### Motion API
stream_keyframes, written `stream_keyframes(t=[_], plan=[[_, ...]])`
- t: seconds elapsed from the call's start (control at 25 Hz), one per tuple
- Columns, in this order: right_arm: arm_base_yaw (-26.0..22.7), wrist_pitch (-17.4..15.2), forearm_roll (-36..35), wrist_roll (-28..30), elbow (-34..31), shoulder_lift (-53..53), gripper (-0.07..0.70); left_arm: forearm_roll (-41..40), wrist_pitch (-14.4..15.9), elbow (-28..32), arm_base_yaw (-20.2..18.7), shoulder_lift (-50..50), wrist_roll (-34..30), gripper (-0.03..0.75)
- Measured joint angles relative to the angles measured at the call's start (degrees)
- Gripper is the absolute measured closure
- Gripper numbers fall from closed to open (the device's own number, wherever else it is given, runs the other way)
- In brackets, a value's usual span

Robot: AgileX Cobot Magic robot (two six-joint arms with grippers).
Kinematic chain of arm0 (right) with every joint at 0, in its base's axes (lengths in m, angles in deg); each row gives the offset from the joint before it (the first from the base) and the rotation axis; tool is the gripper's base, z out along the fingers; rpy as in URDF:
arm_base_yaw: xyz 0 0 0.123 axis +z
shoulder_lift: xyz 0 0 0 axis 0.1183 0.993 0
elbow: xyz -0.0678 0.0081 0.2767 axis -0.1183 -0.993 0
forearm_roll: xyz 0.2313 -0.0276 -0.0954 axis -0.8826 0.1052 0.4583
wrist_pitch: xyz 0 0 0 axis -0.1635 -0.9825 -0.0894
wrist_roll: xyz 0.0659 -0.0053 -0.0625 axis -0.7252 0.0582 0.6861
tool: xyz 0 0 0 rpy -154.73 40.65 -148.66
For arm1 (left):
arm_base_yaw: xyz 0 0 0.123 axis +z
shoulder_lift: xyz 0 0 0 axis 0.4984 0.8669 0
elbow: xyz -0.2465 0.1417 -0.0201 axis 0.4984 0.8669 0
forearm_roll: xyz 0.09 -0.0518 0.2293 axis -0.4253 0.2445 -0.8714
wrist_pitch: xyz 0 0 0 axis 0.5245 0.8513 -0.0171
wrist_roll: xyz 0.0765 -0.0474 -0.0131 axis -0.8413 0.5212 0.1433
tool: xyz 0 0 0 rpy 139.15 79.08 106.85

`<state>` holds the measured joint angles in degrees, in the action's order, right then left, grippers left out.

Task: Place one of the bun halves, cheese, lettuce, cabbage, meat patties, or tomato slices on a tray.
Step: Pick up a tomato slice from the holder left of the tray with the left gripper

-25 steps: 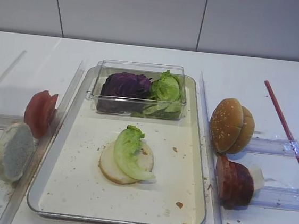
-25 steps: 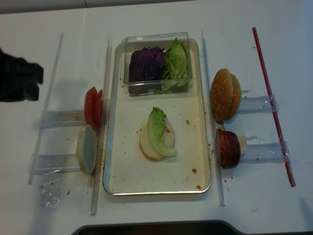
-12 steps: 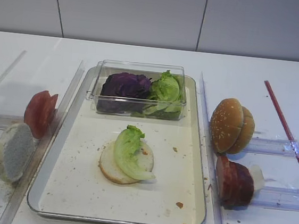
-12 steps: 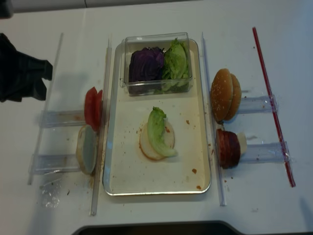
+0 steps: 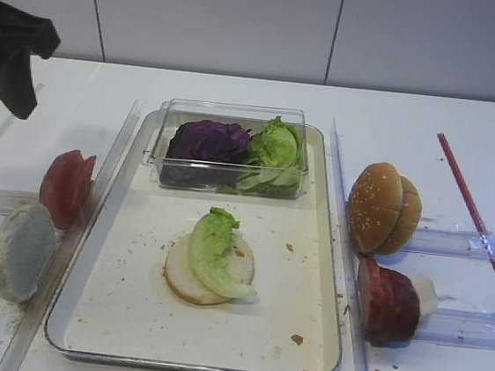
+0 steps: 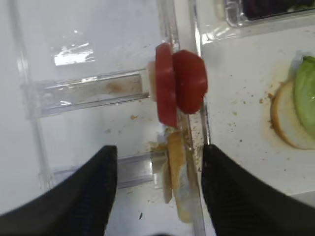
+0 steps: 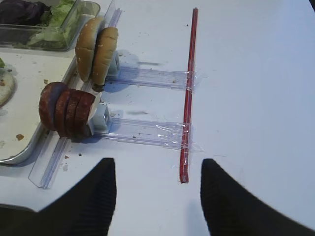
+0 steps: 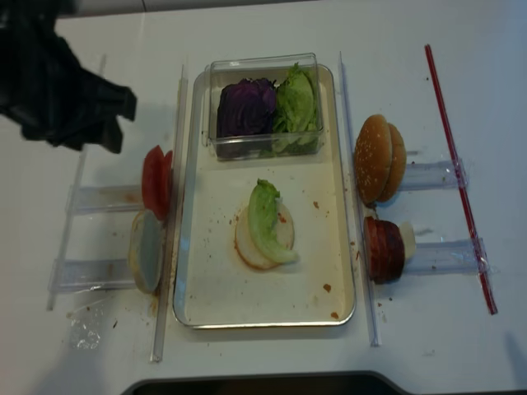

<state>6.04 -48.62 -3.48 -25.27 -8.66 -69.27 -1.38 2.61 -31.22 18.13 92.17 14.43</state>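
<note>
On the tray (image 5: 128,306) lies a pale bun half (image 5: 186,278) with a lettuce leaf (image 5: 216,251) on it. Left of the tray, tomato slices (image 5: 66,186) (image 6: 179,83) and another pale bun half (image 5: 21,250) (image 6: 179,182) stand on edge in clear racks. My left gripper (image 6: 155,157) (image 8: 82,115) hangs open and empty above them. Sesame bun halves (image 5: 384,209) (image 7: 96,49) and meat patties (image 5: 388,300) (image 7: 66,110) stand right of the tray. The right gripper (image 7: 157,169) is open over bare table. No cheese shows.
A clear plastic box (image 5: 171,111) at the tray's far end holds purple cabbage (image 5: 206,141) and more lettuce (image 5: 276,146). Clear plastic rails (image 5: 347,249) run along both long sides of the tray. A red strip (image 5: 475,209) lies at the far right.
The left arm has come in from the left edge and moved right, toward the tomato slices. The food and the right side are unchanged.
</note>
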Motion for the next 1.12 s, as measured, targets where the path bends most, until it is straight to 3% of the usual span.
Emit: stream_keyframes(t=[0.4, 1.12], plan=[[0.0, 0.0, 0.0, 0.11, 0.0, 0.0, 0.234, 0.0, -0.35, -6.32, -8.15, 9.16, 5.72, 0.36], [0.0, 0.0, 0.0, 0.11, 0.0, 0.0, 0.234, -0.61, -0.82, -6.78, -8.27, 17.93, 6.37, 0.36]])
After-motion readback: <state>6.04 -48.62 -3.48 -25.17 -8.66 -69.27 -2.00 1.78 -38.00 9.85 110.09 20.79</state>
